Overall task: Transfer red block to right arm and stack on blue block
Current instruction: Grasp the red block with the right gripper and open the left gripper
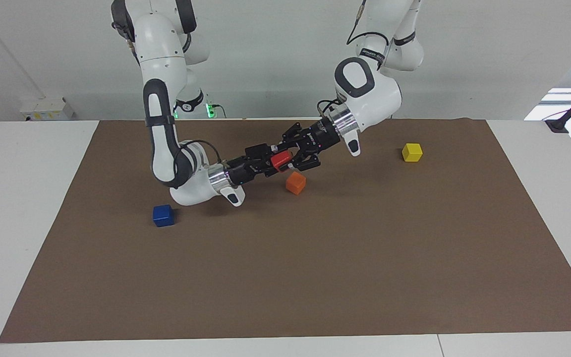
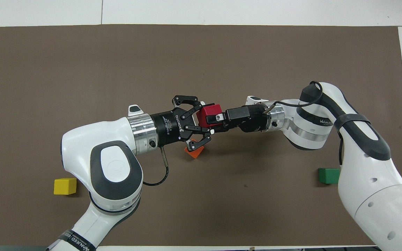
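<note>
Above brown matting, the left gripper (image 2: 201, 123) and the right gripper (image 2: 210, 119) are both clamping the red block (image 2: 208, 115) over the orange cube (image 2: 194, 152), risking snagging and dropping it.

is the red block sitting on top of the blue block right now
No, the red block hangs in the air between the two claws, while the blue block sits bare on the mat.
</note>
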Controlling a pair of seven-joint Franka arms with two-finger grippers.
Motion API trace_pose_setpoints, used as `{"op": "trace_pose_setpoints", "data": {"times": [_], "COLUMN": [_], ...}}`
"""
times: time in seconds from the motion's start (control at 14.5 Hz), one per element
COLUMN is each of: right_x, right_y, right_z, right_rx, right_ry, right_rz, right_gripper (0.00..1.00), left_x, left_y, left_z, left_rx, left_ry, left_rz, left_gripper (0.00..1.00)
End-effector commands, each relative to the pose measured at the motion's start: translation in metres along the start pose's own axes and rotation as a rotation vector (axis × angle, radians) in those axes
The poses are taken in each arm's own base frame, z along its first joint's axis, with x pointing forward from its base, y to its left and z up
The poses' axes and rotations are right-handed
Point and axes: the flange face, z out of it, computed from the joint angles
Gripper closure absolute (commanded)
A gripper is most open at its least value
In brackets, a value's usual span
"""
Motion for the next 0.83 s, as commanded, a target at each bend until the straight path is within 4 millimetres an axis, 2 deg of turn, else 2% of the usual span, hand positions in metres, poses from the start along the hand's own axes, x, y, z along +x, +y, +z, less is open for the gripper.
{"op": "trace_pose_setpoints", "data": {"times": [0.0,0.35,0.41,0.48,0.76], "right_x": [0.0016,0.0017,0.0016,0.0016,0.0018], "right_y": [0.0025,0.0003,0.0005,-0.0002,-0.0008], "right_z": [-0.0010,-0.0004,0.0004,0.0006,0.0007], "right_rx": [-0.009,-0.011,-0.011,-0.012,-0.014], "right_ry": [0.035,0.037,0.036,0.036,0.038], "right_rz": [0.057,0.055,0.055,0.054,0.053], "right_gripper": [1.00,1.00,1.00,1.00,1.00], "left_x": [0.0001,-0.0022,-0.0022,-0.0037,-0.0047], "left_y": [-0.0056,-0.0083,-0.0083,-0.0086,-0.0094], "left_z": [-0.0038,-0.0028,-0.0028,-0.0037,-0.0037], "left_rx": [-0.002,0.009,0.009,0.009,0.010], "left_ry": [-0.005,-0.011,-0.011,-0.012,-0.013], "left_rz": [0.025,0.084,0.082,0.085,0.089], "left_gripper": [1.00,1.00,0.45,0.00,0.00]}}
